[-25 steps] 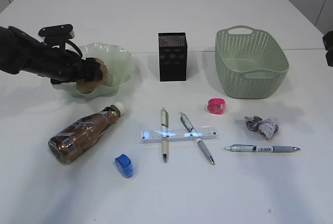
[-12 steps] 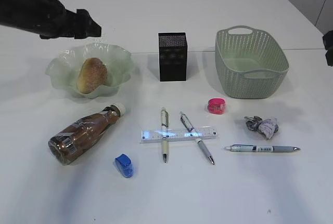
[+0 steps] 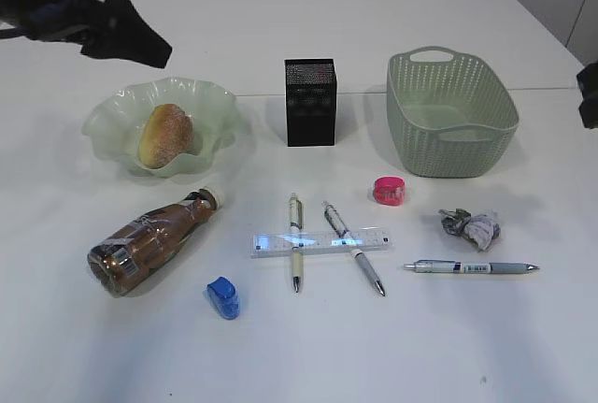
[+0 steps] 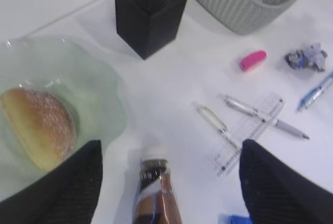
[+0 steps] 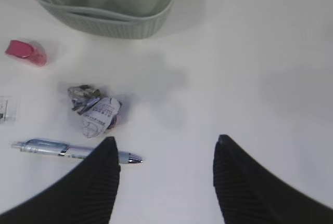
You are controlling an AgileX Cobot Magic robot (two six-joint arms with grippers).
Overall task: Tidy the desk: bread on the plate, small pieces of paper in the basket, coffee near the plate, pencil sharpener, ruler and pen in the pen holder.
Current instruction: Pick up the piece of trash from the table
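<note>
The bread [image 3: 166,135] lies in the green plate [image 3: 217,108] at the left. My left gripper [image 3: 140,43] hangs open and empty above the plate's back left; in its wrist view the fingers [image 4: 170,143] frame the coffee [image 4: 156,193], far below. That bottle [image 3: 149,244] lies on its side in front of the plate. The ruler [image 3: 320,242] lies across two pens [image 3: 295,253]. A third pen [image 3: 472,267] and crumpled paper [image 3: 471,226] lie at the right. My right gripper [image 5: 165,141] is open over bare desk beside that pen [image 5: 73,151].
The black pen holder [image 3: 309,101] stands at the centre back, with the green basket [image 3: 450,113] to its right. A pink pencil sharpener [image 3: 389,190] lies in front of the basket. A blue one [image 3: 222,296] lies near the bottle's base.
My left gripper has let go of the bread, which now rests in the plate, and has lifted up and away to the back left. The right arm has stayed still.
</note>
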